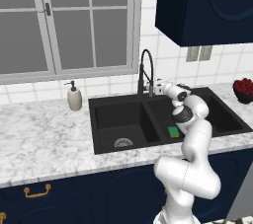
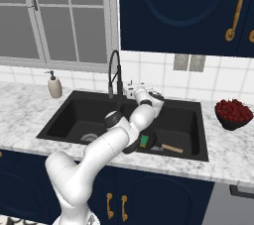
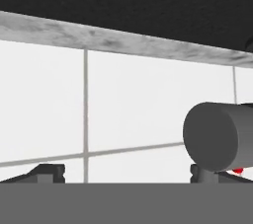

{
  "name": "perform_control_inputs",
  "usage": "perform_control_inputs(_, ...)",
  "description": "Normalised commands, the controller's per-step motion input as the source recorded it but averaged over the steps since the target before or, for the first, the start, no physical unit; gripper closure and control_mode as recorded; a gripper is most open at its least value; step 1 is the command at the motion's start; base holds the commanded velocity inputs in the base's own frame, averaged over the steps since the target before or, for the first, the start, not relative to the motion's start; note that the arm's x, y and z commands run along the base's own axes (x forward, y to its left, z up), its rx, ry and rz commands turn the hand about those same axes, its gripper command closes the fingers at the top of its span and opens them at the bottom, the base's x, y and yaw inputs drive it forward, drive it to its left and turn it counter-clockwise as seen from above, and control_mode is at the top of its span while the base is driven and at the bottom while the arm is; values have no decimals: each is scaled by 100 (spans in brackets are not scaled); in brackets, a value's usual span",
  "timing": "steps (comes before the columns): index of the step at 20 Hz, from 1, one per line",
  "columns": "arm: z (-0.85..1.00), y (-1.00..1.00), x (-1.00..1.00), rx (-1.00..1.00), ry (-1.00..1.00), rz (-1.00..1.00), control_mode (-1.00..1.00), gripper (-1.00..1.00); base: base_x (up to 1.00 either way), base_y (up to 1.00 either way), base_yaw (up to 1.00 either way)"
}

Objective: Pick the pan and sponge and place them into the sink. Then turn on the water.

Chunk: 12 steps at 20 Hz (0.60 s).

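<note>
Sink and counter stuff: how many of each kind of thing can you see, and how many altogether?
Pan: 1
Sponge: 1
Soap bottle: 1
Faucet: 1
Bowl of red fruit: 1
Total: 5

The pan and sponge are in the right basin of the sink.

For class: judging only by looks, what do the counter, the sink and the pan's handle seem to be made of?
Counter: probably polished marble or a stone lookalike, white with grey veining. Sink: matte black, perhaps composite or coated metal; the look leaves it open. Pan handle: likely wood, being light brown.
</note>
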Motion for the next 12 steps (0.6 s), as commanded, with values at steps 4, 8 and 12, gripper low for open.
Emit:
perform_control_inputs(4, 37, -93, 2, 0, 12, -3, -100, -100, 0, 0, 0)
perform_control_inputs(8, 34, -98, 1, 2, 9, -6, -100, -100, 0, 0, 0)
perform_control_inputs(12, 25, -96, 1, 4, 5, -6, -100, -100, 0, 0, 0)
